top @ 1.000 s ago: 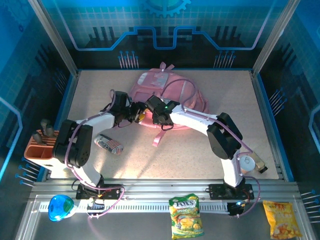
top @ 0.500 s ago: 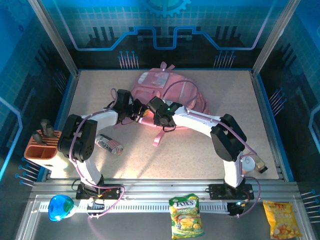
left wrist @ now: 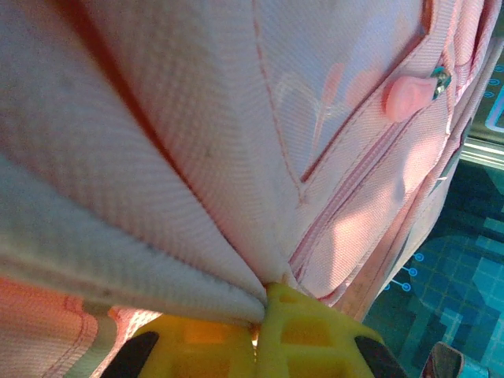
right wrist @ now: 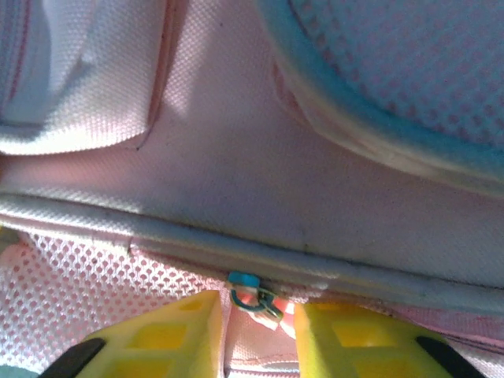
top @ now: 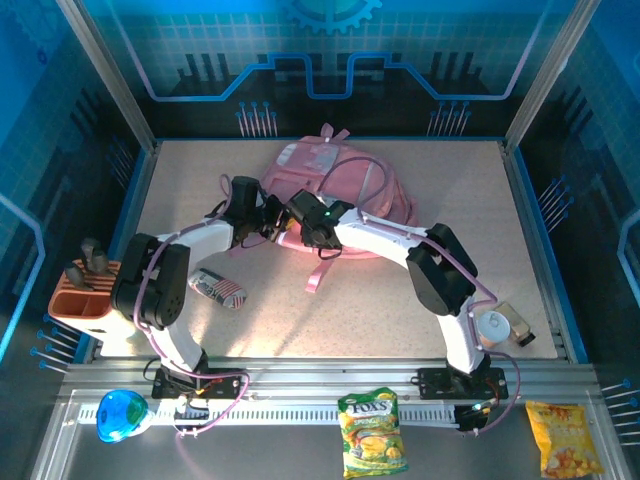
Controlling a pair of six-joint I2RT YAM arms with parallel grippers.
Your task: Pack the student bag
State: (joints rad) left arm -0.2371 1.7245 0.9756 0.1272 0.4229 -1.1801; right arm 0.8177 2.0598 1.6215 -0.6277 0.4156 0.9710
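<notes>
Pink soft fabric student bag (top: 345,180) lies at twelve o'clock on the table (top: 380,305). My left gripper (left wrist: 256,319) has jaws clamped on its fabric fold; my right gripper (right wrist: 256,319) has jaws apart, straddling the small metal zipper pull (right wrist: 253,295). I'd close squarely, then pull along the seam.

Pink student bag (top: 335,185), lying flat at the upper centre of the overhead view.
Soft pink fabric with a paler panel at its upper end, slightly bunched along its lower edge. One pink strap (top: 318,272) trails down toward mid-frame. The left wrist close-up shows woven cloth, stitched seams and a rounded pink zip pull (left wrist: 409,93) at upper right. The right wrist close-up shows what may be mesh.
</notes>
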